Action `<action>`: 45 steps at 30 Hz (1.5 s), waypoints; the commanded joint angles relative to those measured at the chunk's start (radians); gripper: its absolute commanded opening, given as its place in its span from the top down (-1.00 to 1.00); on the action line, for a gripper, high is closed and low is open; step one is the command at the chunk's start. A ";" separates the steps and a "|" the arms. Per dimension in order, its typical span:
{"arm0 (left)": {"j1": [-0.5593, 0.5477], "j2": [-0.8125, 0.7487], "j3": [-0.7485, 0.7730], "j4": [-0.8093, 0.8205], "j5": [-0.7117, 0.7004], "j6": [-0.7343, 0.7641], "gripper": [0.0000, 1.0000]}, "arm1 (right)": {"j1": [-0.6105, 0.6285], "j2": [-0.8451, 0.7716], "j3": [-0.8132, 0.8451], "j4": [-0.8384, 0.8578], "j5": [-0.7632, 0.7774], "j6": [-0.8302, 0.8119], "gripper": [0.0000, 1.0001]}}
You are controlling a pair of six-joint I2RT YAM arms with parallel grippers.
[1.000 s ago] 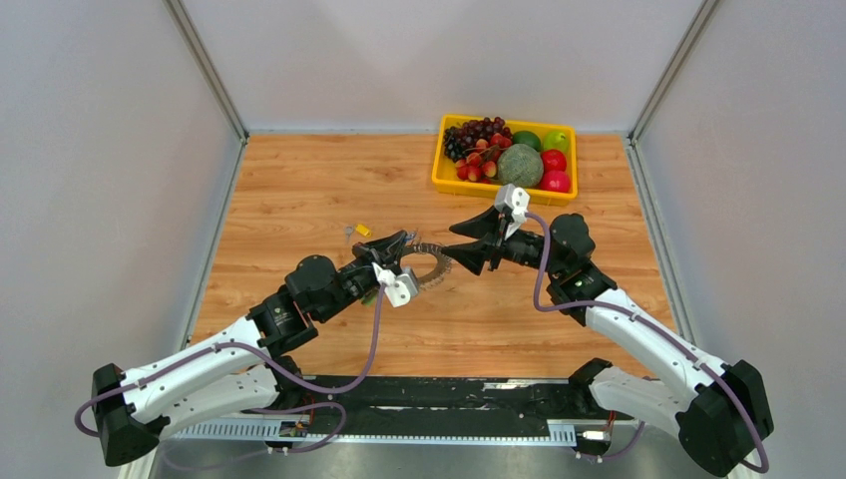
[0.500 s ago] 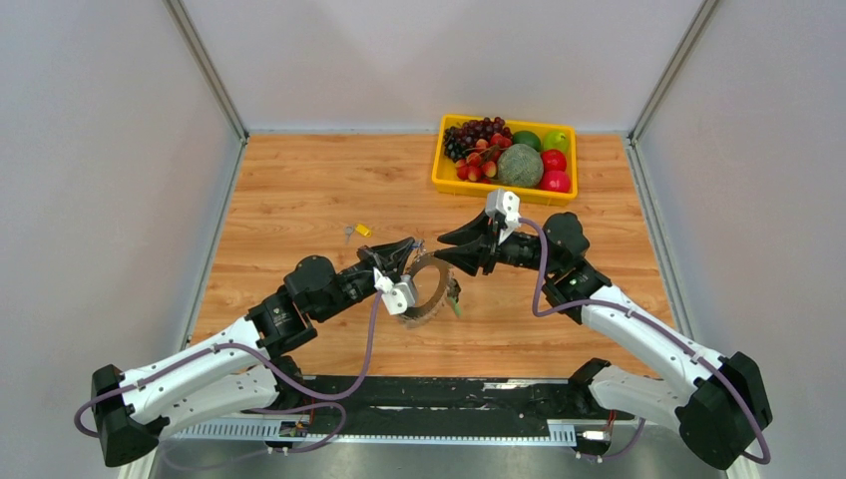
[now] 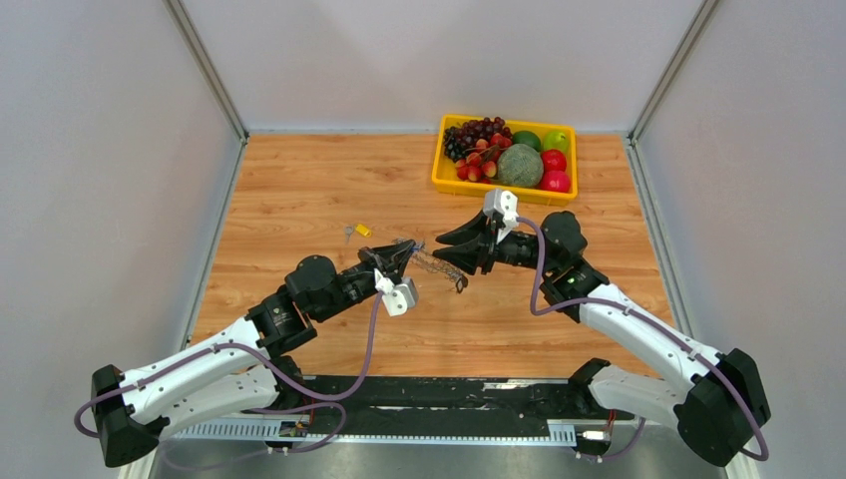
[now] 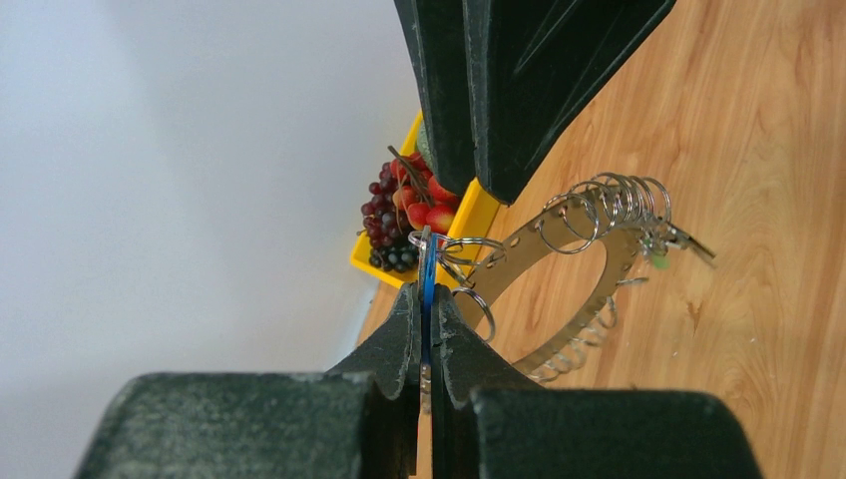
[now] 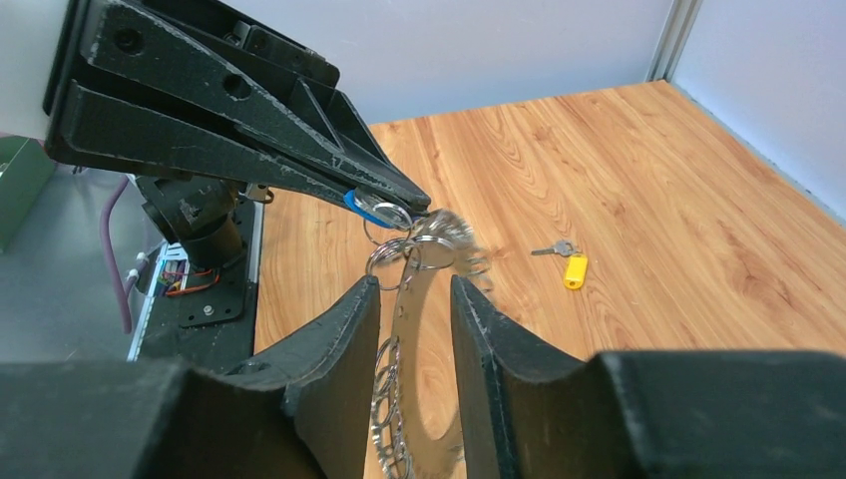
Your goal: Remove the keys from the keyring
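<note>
White walls close in a wooden table (image 3: 299,190), with a yellow crate (image 3: 469,189) of fruit at the far right. The action is mid-table, where both arms meet.

The left gripper (image 4: 427,299) is pressed together on the blue key (image 4: 427,274), pinching its flat head edge-on. That key hangs by a small silvery loop from the keyring (image 3: 436,265). The right gripper (image 5: 414,289) is just short of the ring's plate. Its fingers are parted, and its wrist view shows wood between the plate and one finger, so it does not look clamped.

As I read it, the step in hand is working the blue key free. To do that well, the right claw should close on the plate just beside that loop and hold it dead still. The left can then walk the key round the loop's wire rather than yank it. A straight pull would likely just drag the whole ring along, and the bunched loops (image 4: 609,200) nearby could snag.

The ring stands on edge, so from above it shows as a thin dark line. Its long line runs from the left claw, slightly farther back, toward the right and a touch nearer. Its flat faces look roughly near and far. I cannot tell whether its lower rim touches the wood. The blue key's blade is hidden, so I cannot say which way it points. A green-headed key (image 4: 655,259) dangles at the ring's right end, and a yellow key (image 3: 362,231) lies loose on the table, left of the claws.
</note>
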 commanded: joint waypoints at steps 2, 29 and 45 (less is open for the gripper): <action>-0.004 -0.021 0.032 0.059 0.038 -0.009 1.00 | 0.009 0.034 0.060 0.033 -0.037 -0.002 0.29; -0.004 -0.063 -0.004 0.162 -0.032 -0.002 1.00 | 0.074 0.139 0.151 -0.051 -0.176 -0.047 1.00; -0.003 -0.086 -0.055 0.245 -0.079 0.031 1.00 | 0.057 0.160 0.199 -0.073 0.012 0.125 1.00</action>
